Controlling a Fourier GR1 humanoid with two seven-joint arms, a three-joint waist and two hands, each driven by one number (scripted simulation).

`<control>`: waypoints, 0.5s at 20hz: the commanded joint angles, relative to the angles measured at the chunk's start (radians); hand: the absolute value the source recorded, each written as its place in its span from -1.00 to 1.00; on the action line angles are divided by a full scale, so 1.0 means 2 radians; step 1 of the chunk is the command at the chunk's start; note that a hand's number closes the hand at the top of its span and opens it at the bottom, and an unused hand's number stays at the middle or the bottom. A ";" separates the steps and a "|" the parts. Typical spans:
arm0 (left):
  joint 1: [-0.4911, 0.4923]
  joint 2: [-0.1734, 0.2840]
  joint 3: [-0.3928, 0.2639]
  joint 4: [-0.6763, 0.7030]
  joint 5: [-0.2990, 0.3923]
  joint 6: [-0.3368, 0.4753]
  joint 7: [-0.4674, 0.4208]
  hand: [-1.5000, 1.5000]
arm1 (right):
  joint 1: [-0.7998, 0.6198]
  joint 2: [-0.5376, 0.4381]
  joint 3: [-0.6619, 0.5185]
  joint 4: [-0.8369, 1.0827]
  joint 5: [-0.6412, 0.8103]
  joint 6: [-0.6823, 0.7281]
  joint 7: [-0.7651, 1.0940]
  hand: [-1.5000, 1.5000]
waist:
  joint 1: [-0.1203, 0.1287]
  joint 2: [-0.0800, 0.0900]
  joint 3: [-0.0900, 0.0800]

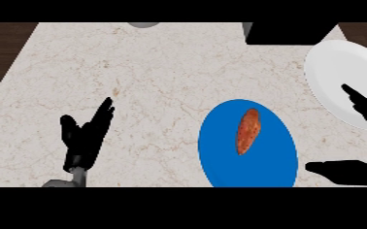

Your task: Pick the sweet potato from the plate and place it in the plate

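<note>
Nearest me, at the lower right, my right hand [342, 171] shows only in part: a thumb low at the edge and fingers [354, 98] higher up, spread wide apart with nothing between them, the fingers lying over the white plate's near rim. At the lower left my left hand [84, 133] rests over the marbled surface [143, 77], fingers straight and relaxed, holding nothing. Just inside my right thumb sits the blue plate [269, 165], and on it, a little above its middle, lies the sweet potato [248, 130], long axis running almost straight away from me and tilted slightly right at the far end. I judge it stiff and fairly dense, with a dull skin that should not slip much, though its tapered ends would roll out of a pinch; the thick middle, taken across its width, looks the best hold. Further right lies the white plate [333, 73], cut off by the edge, where it should go. Beyond that stands a dark box [287, 33], and a grey object [145, 24] peeks in at the far edge.
</note>
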 commanded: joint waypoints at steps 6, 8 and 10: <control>0.013 -0.012 0.004 0.017 -0.010 -0.013 -0.013 0.00 | -0.137 0.081 0.089 0.049 0.099 0.045 0.157 -1.00 | 0.002 0.002 0.000; 0.029 -0.008 0.005 -0.009 -0.005 -0.017 0.002 0.00 | -0.129 0.109 0.103 0.082 0.124 0.040 0.132 -1.00 | 0.001 0.001 0.000; 0.008 -0.020 -0.004 -0.008 -0.019 0.001 0.016 0.00 | -0.130 0.145 0.147 0.083 0.151 0.030 0.173 -1.00 | 0.002 0.001 0.000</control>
